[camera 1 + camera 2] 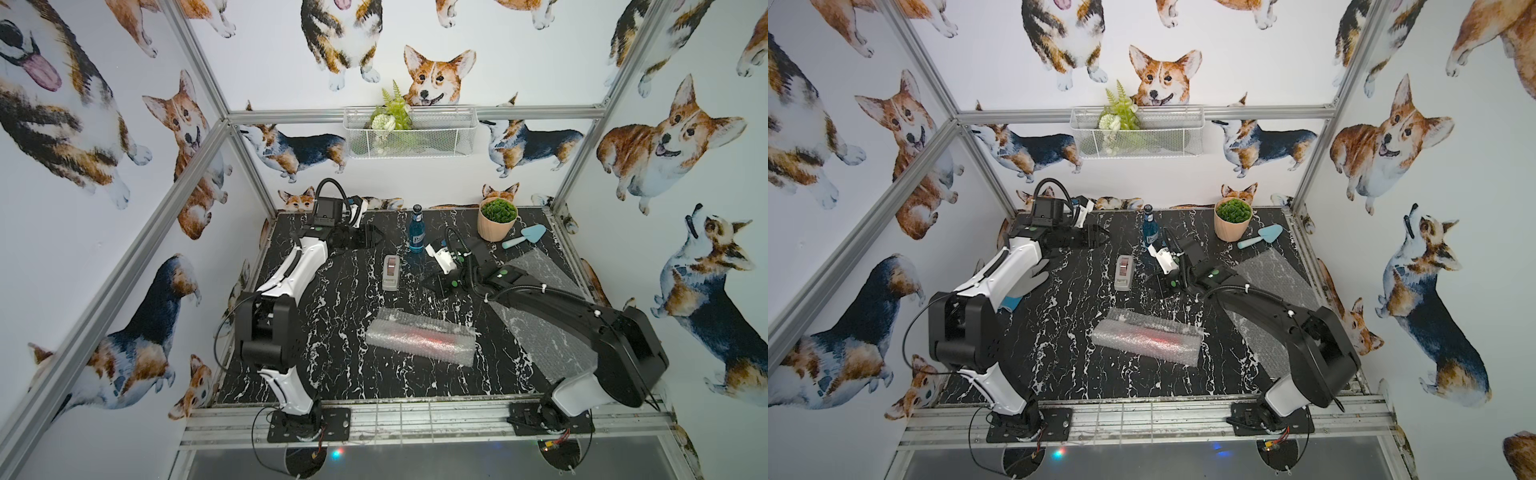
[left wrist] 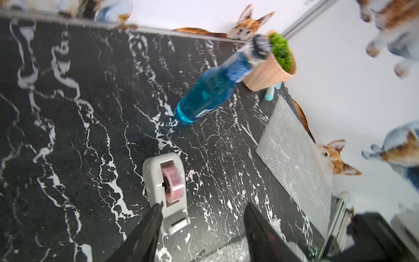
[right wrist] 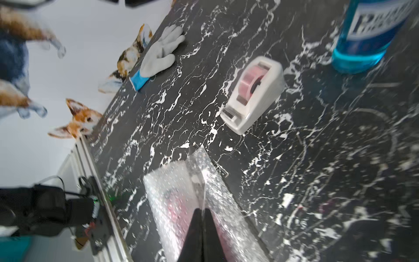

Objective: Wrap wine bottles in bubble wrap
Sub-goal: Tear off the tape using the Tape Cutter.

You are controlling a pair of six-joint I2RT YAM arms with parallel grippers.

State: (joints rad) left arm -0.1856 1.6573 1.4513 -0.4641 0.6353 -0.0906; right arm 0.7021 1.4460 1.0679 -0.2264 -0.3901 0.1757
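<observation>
Left tool jaws apart, nothing between them. It's parked upper left of the tabletop in both top views, close to the back edge and wall, raised off the surface. Right tool jaws pressed together at frame centre, just right of the grey tape dispenser. A thin pale sliver shows at its tips in the right wrist view; can't tell what it is. Red bottle lies on its side inside a rolled bubble wrap bundle, lower centre, angled down to the right and well in from every edge. In a top view the bundle sits below the right tool with a strip of marble between. In the right wrist view the tips overlap the bundle's raised flap; contact not resolvable. Blue bottle stands upright, unwrapped, upper centre, just above the right tool and well right of the left tool. Second bubble wrap sheet lies flat along the right edge, partly under the right arm. Pot plant and blue trowel crowd the upper right corner; grey glove lies by the left edge. Bare marble runs from the left arm across to the bundle and along the front rail.
</observation>
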